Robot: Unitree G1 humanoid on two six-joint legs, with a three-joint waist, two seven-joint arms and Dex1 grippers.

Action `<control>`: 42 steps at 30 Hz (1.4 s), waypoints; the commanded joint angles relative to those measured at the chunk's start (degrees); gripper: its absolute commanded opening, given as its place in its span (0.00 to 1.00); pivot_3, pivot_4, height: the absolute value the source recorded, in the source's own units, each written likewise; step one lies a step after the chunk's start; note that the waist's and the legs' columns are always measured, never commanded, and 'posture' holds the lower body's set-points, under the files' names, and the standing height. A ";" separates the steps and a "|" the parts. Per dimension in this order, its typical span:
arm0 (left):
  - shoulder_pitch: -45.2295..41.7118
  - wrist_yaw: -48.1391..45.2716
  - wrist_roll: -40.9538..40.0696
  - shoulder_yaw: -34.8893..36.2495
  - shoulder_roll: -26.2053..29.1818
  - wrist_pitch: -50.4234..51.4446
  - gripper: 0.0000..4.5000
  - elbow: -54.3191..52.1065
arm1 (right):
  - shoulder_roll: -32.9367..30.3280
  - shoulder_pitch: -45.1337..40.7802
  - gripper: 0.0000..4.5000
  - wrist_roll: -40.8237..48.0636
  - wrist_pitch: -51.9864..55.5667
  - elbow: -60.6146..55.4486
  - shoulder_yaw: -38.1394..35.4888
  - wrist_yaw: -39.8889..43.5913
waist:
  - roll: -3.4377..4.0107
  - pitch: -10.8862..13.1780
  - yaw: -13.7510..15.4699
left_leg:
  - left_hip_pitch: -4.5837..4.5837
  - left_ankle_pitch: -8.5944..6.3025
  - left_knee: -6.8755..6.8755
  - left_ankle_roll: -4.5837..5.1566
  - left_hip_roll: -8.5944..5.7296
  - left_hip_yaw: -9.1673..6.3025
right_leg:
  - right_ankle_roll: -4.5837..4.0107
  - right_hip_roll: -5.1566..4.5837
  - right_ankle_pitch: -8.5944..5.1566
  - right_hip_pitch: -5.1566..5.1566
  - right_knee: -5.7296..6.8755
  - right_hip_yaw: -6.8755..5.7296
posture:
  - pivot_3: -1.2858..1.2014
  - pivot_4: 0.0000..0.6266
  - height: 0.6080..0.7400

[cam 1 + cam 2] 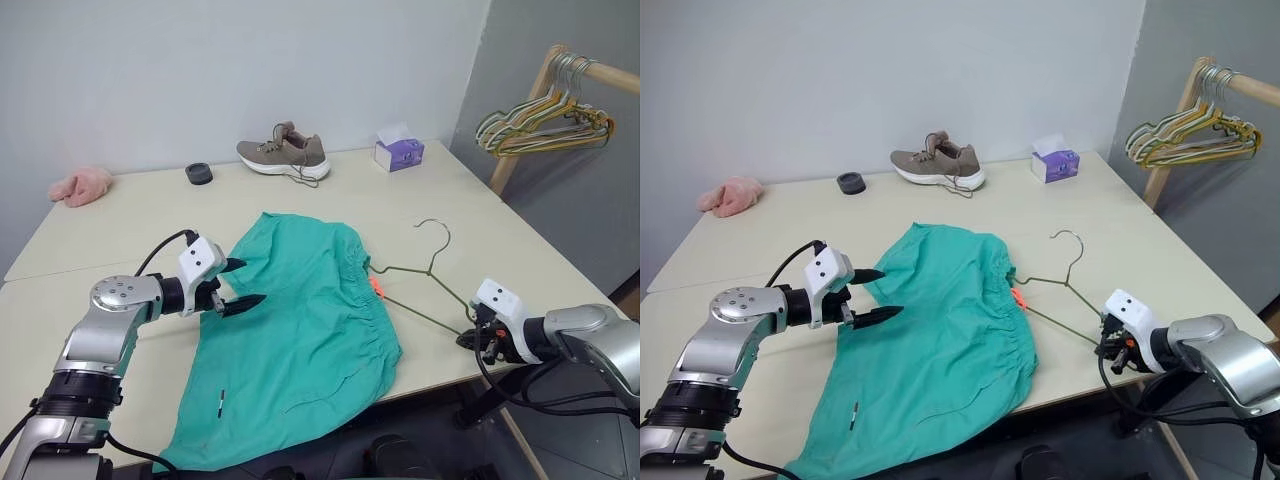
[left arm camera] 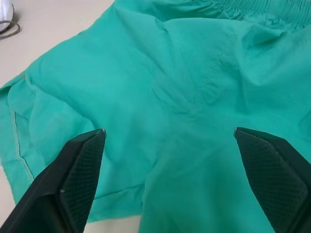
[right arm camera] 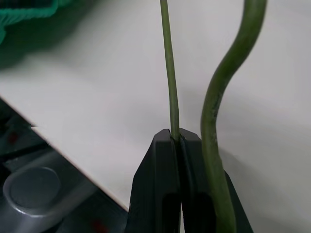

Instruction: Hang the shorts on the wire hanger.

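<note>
The right gripper [image 3: 176, 138] is clamped on the hanger [image 1: 420, 283], a thin wire being pinched between its closed fingers near the table's [image 1: 120, 215] near edge. The hanger lies flat on the table, its hook pointing away from the robot and its far end tucked under the waistband of the shorts [image 1: 300, 330]. The left gripper [image 1: 240, 283] is held wide apart over the shorts' left side, nothing being gripped between its fingers [image 2: 80, 170]. The shorts are spread on the table between the two grippers, one leg hanging over the near edge; a small orange tag [image 1: 377, 287] is seen at the waistband beside the hanger wire. Farther back a shoe [image 1: 284, 153], a tissue box [image 1: 398, 152], a small black ring [image 1: 199, 174] and a pink cloth [image 1: 82, 185] are set on the table. A bunch of hangers [image 1: 545, 125] is hung on a wooden rack at the right.
</note>
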 commanded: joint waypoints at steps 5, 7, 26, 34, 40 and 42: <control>-1.22 0.44 0.40 1.02 -0.02 -1.99 0.99 0.51 | 7.87 -9.16 0.00 9.68 17.22 3.01 -5.05 -0.51 | 0.02 0.01 0.01 | -0.01 0.00 0.00 0.00 0.00 -0.03 | -0.01 0.00 0.01 -0.01 0.03 0.00 | 0.42 0.00 1.00; -1.06 0.51 0.52 1.04 -0.07 -2.34 0.99 0.69 | 10.37 -11.66 0.00 11.73 22.01 3.88 -6.50 -1.31 | 0.02 0.01 0.11 | -0.02 0.00 0.01 0.00 0.00 -0.05 | -0.01 0.00 0.01 -0.01 0.03 -0.02 | 0.42 0.00 1.00; -4.09 3.93 -4.05 5.39 -3.87 0.93 0.99 1.70 | 25.44 -19.48 0.00 7.32 19.51 -5.40 -5.69 -17.59 | 0.07 -0.01 0.06 | -0.19 0.00 0.02 0.00 -0.05 -0.12 | 0.01 -0.08 0.03 -0.19 0.09 -0.06 | 0.42 0.00 1.00; -14.97 1.95 -3.68 6.58 -2.59 -2.76 0.99 8.97 | 16.12 -17.56 0.00 -0.70 1.96 -10.74 8.02 -14.17 | 0.00 -0.05 -0.08 | -0.31 0.01 0.06 0.00 -0.08 -0.21 | 0.02 -0.07 0.03 -0.24 0.06 -0.18 | 0.42 0.00 1.00; -17.50 -11.11 -2.21 0.93 1.95 -4.45 0.99 9.35 | 12.02 -17.19 0.00 -7.79 -9.03 -10.59 14.40 -11.34 | 0.02 -0.04 -0.53 | -0.29 0.01 -0.01 0.00 -0.06 -0.19 | 0.02 -0.06 0.03 -0.27 0.06 -0.17 | 0.42 0.00 1.00; -17.77 -14.03 -0.90 -0.98 2.68 -6.05 0.99 9.89 | 10.43 -17.18 0.00 -10.90 -13.26 -10.72 16.62 -9.93 | 0.02 -0.04 -0.45 | -0.29 0.01 -0.01 -0.01 -0.06 -0.22 | 0.02 -0.06 0.03 -0.27 0.06 -0.18 | 0.42 0.00 1.00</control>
